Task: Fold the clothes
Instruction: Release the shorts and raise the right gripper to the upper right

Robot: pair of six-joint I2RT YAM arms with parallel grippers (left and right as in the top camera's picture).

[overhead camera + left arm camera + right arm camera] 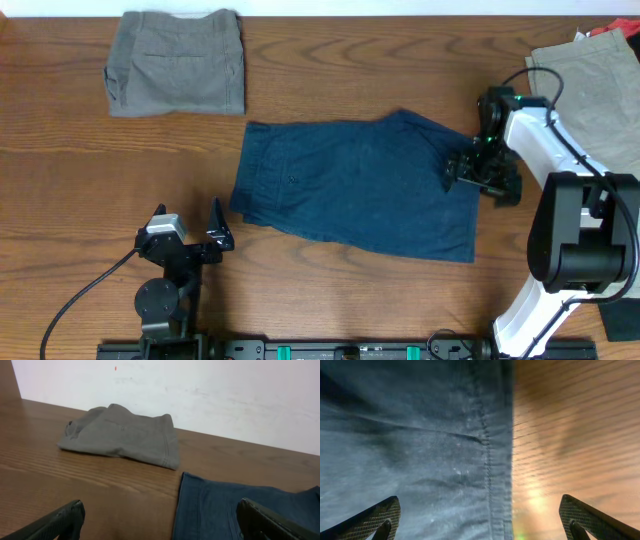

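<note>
The dark navy blue shorts point(360, 185) lie spread flat in the middle of the wooden table. My right gripper point(482, 172) is open and hovers low over their right hem; in the right wrist view the hem seam point(490, 460) runs between the two open fingers point(480, 522), with bare wood to the right. My left gripper point(190, 238) is open and empty, just left of the shorts' lower left corner. The left wrist view shows the navy edge point(220, 510) between its fingers point(160, 520). A folded grey-olive pair point(177, 62) lies at the back left, also visible in the left wrist view point(125, 435).
A light beige pair point(600, 90) lies at the far right edge, partly under my right arm, with something red point(612, 32) behind it. A white wall point(200, 390) stands behind the table.
</note>
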